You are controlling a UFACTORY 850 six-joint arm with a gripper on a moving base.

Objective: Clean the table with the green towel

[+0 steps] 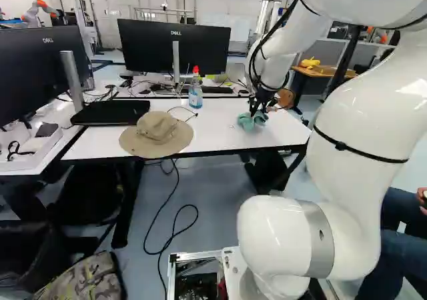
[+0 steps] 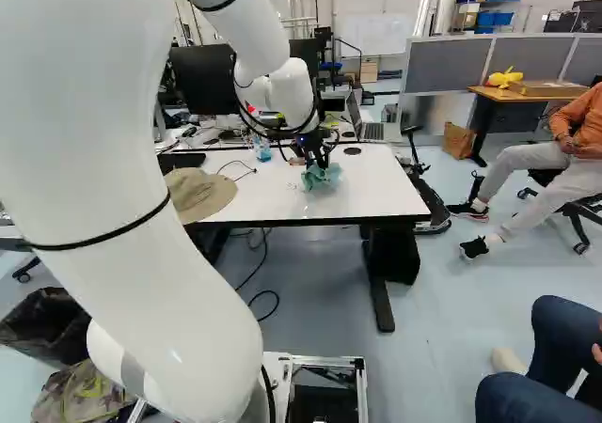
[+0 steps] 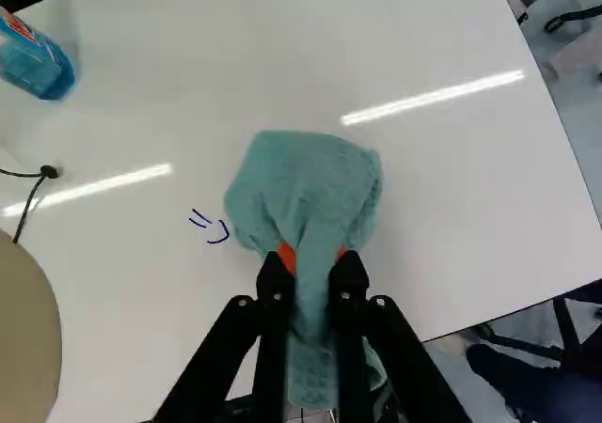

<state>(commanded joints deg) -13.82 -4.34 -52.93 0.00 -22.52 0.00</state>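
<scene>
Tool (image 2: 316, 163) around towel (image 3: 306, 183), long axis straight ahead, broad end foremost.

tan hat (image 1: 157, 132); bottle of blue liquid (image 1: 195, 95); black monitor (image 1: 150, 47); camouflage bag (image 1: 83, 280)

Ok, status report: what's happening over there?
Gripper shut on green towel. Towel on white table, beside blue pen marks. Hat and spray bottle also on table.

All views share the table (image 1: 223, 130), wrist's nearest.
</scene>
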